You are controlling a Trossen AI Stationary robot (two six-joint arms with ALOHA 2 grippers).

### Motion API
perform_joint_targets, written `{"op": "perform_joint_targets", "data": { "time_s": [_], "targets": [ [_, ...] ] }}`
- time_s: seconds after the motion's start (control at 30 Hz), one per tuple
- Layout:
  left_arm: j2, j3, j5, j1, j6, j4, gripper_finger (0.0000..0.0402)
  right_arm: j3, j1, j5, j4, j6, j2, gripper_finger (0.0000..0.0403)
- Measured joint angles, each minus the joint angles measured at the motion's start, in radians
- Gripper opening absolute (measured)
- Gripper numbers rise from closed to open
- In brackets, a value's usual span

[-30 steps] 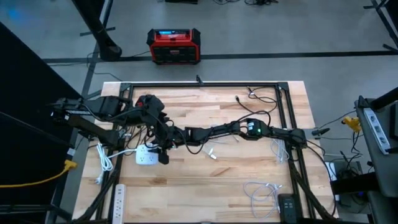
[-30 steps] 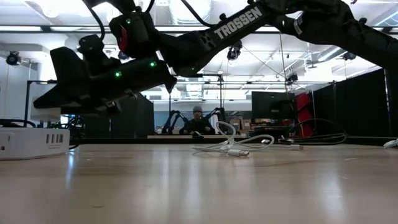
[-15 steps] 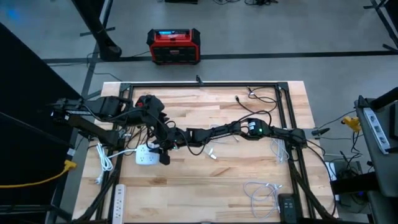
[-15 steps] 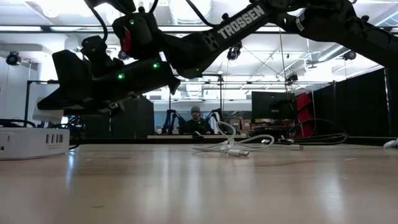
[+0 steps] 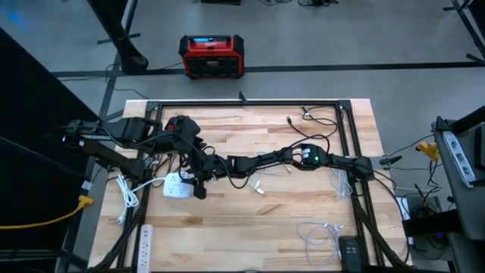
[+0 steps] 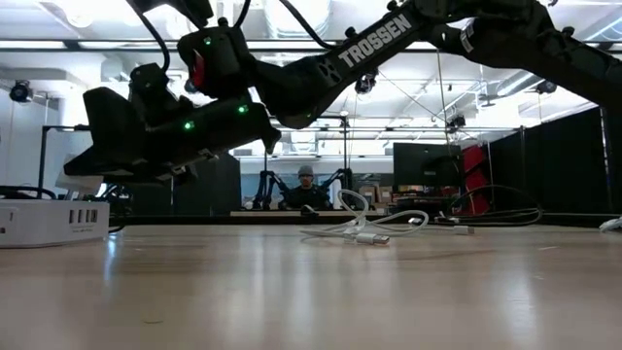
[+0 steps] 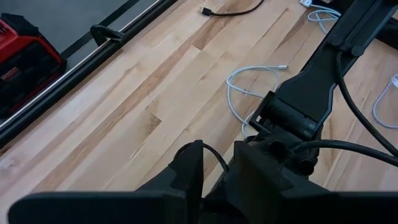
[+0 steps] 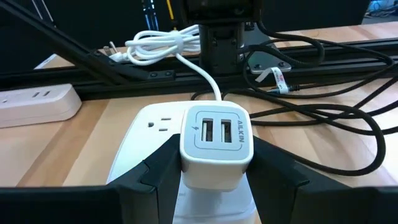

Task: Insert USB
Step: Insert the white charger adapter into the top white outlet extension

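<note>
My right gripper (image 8: pixel 214 177), reaching across to the table's left, is shut on a white charger block (image 8: pixel 216 146) with two USB ports on its face. The block stands right over a white power strip (image 8: pixel 146 146) (image 5: pixel 176 187) that lies flat on the wood. Whether the block touches the strip is hidden by the block itself. In the low view the same gripper (image 6: pixel 87 165) hangs just above the strip (image 6: pixel 53 222). My left gripper (image 5: pixel 186 140) waits higher up, over the far left. A loose white USB cable (image 6: pixel 364 231) lies mid-table. My right gripper pinches the charger block by its two side faces (image 8: pixel 186 165) between its two fingers, one finger (image 8: pixel 155 174) on each side. It comes in nearly level from the table's right, slanting a little down. The block sits upright, ports facing the camera; its underside is hidden.
The strip's white cord runs to a coil (image 8: pixel 165 43) by the left frame rail. A second strip (image 5: pixel 144 241) lies at the near left corner. Black cables (image 8: pixel 323 124) cross the wood beyond. More white cables (image 5: pixel 322 233) lie near the front right. A person sits behind the table (image 6: pixel 306 190).
My right gripper has sunk a little toward the power strip, carrying the charger block. The strip has shifted slightly toward the table's left edge.
</note>
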Motion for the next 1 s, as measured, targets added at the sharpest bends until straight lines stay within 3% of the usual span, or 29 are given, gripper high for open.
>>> {"op": "perform_joint_targets", "data": {
  "time_s": [0.47,0.77,1.0],
  "targets": [
    [0.000,0.000,-0.002,0.000,-0.008,0.044,0.0075,0.003,-0.004,-0.013,0.047,0.008,0.012,0.0146],
    [0.027,-0.051,0.001,-0.016,-0.002,0.048,0.0067,0.108,-0.008,-0.039,-0.002,0.019,0.081,0.0145],
    [0.018,-0.181,-0.013,-0.084,-0.182,0.046,0.0067,0.117,-0.008,-0.033,-0.023,0.011,0.080,0.0145]
  ]
}}
